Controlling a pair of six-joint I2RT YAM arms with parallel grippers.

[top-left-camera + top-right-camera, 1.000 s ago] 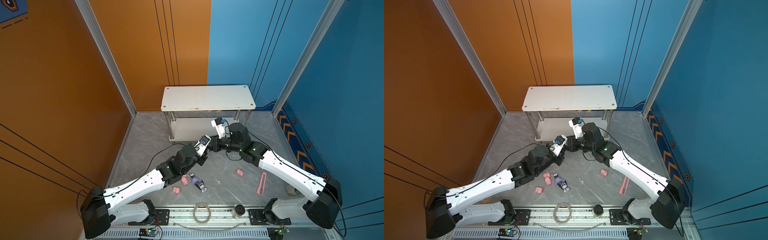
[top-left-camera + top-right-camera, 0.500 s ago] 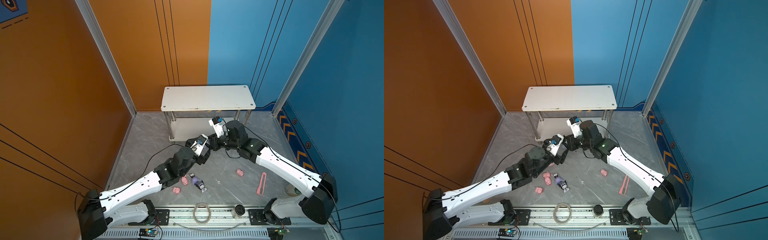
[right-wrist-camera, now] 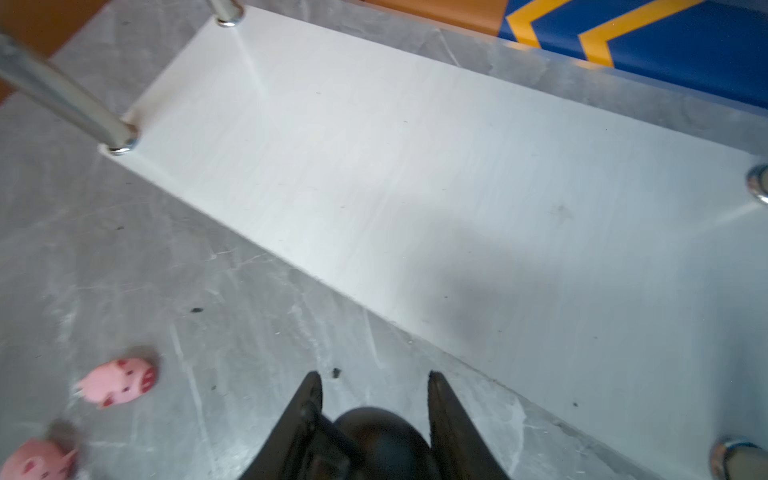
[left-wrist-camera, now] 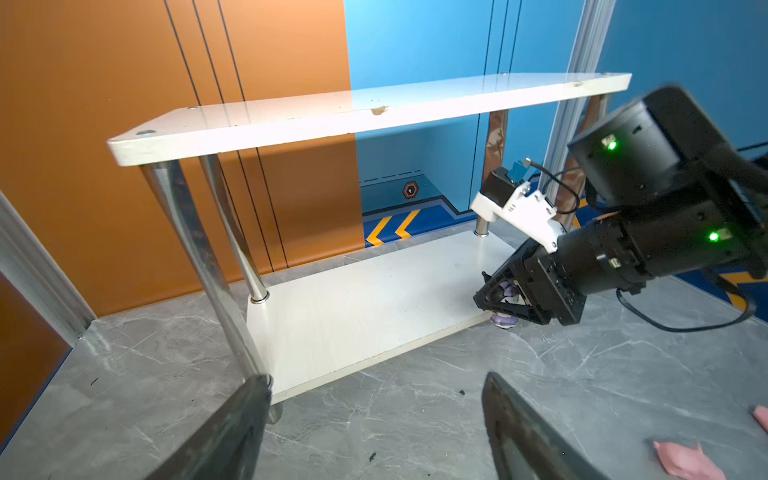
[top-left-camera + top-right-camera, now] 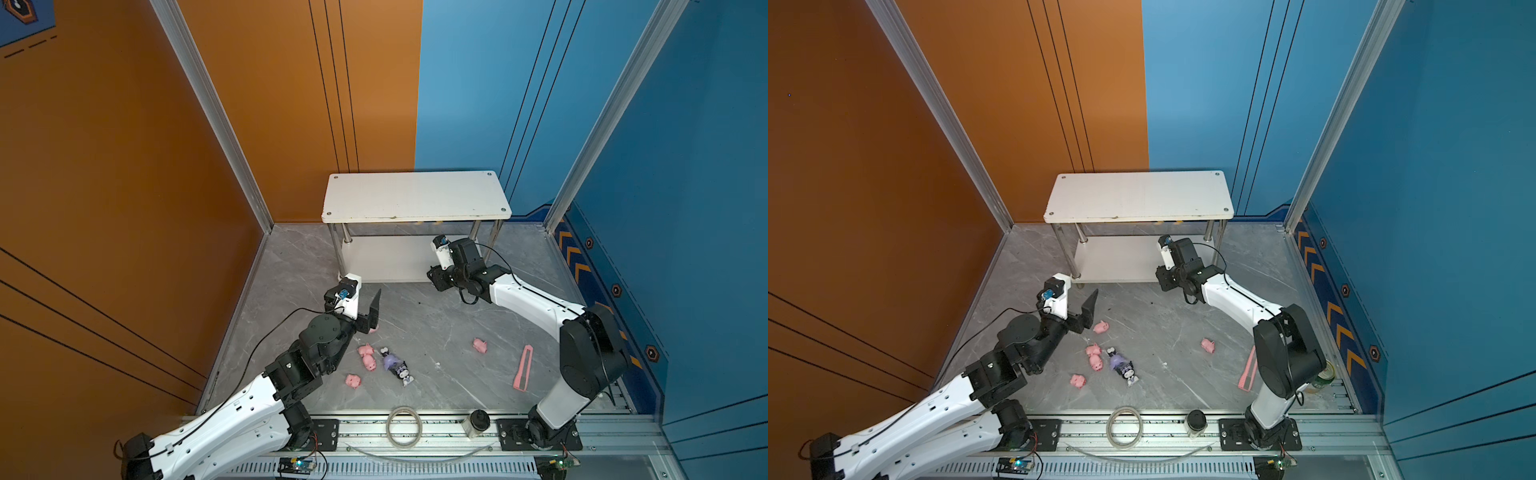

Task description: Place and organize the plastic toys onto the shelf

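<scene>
1. Two black fingers (image 3: 451, 419) of the right gripper (image 3: 374, 374) stand at a narrow gap, clamped on a cartoon figure (image 3: 374, 434). Its rounded black head fills the space between them. In the left wrist view its purple body shows through the jaws.
2. That gripper hangs low at the front edge of the lower board of the shelf (image 5: 415, 195), near the board's right end. Whether the figure's base touches the board or the floor cannot be told.
3. The fingers (image 4: 232, 432) of the left gripper (image 4: 374, 378) are spread wide, with only grey floor (image 4: 374, 436) showing between them. It is raised above the floor in front of the shelf's left front leg, pointing toward the shelf.
4. Just beside the left gripper, on the floor, lies the nearest pig (image 5: 1100, 327).
5. Farther toward the front rail a pair of pigs (image 5: 368, 357) lie touching each other. Just to their right, the floor figures (image 5: 397, 368) lie in a short black, white and purple line. How many there are cannot be told.
6. A lone pig (image 5: 353, 380) lies near the pair, closer to the rail. The right-side pig (image 5: 480, 345) lies well apart from the others, near the right arm.
7. In both top views the shelf stands at the back, where the orange and blue walls meet. It has two white boards on chrome legs.
8. A pink strip (image 5: 523, 368) lies on the floor at the right, and in a top view a green can (image 5: 1324, 376) shows behind the right arm's base. A clear ring (image 5: 404, 426) and a small jar (image 5: 477, 422) sit on the front rail.
</scene>
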